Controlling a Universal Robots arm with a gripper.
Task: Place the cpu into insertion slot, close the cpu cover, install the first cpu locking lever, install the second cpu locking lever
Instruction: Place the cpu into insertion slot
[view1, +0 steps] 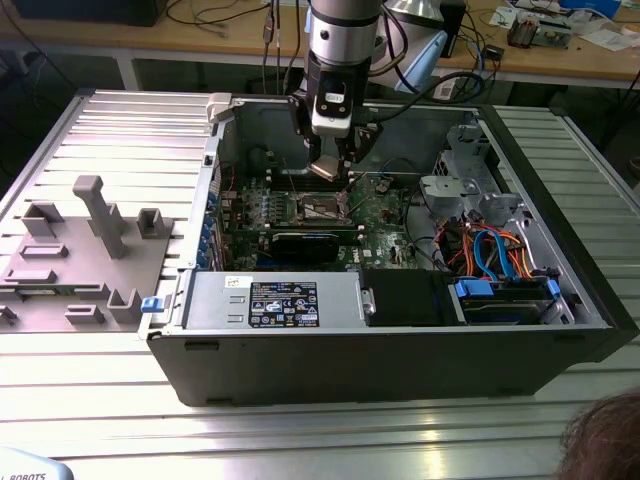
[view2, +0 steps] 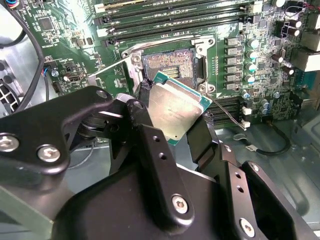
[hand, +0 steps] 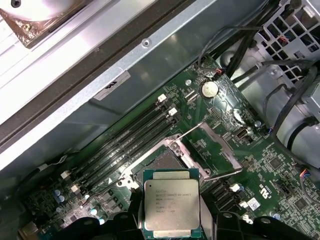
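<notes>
Indoors, a ribbed table (view1: 100, 420) bears the case (view1: 380, 360); hand (view2: 174, 122) grips the cpu (view2: 177, 106).

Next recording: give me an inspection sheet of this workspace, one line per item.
Surface: ribbed metal table carrying an open computer case.
Job's things: cpu held above the insertion slot, not seated; cpu cover swung open.
Clutter: grey fixture block on the exterior view's left.
Grippers: claw shut on the cpu's edges.
Cables: blue and orange bundle inside the case, apart from the slot.
Surroundings: workbench behind; a person's hair at the exterior view's lower corner.
</notes>
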